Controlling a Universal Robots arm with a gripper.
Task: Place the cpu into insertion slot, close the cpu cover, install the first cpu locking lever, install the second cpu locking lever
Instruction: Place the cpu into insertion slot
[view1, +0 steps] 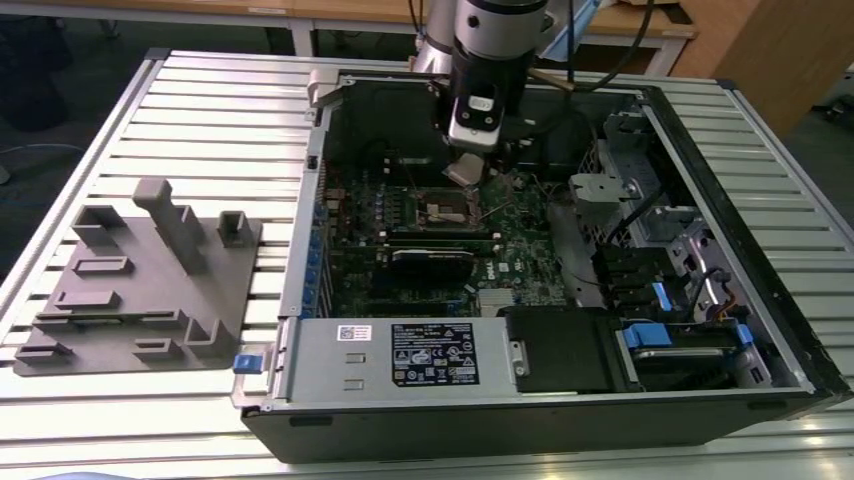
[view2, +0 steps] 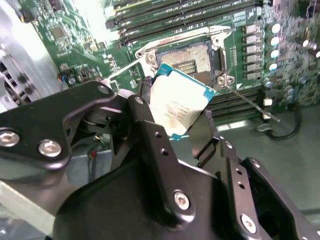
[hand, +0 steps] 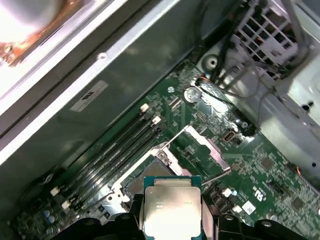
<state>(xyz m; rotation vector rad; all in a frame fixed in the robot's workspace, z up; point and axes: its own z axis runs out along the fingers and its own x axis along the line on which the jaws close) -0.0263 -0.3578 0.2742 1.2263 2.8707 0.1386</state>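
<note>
The pincer (view2: 176, 112) grips the cpu (hand: 172, 207) near the insertion slot (view2: 192, 60). Keep it level; align corners before lowering.

The cpu (view2: 181, 105), a flat square chip with a pale silver top and a green-blue edge, hangs tilted between the black fingers (view2: 150, 127), close to the insertion slot (view2: 192, 59) and not yet in it. The slot lies open, its dark, gold-tinted centre bare. The cpu cover (hand: 206, 146), a thin silver frame, stands swung open beside it.

Exterior view high, overlooking case (view1: 534, 425); both wrist views close over motherboard (view2: 80, 50) (hand: 270, 172)
</note>
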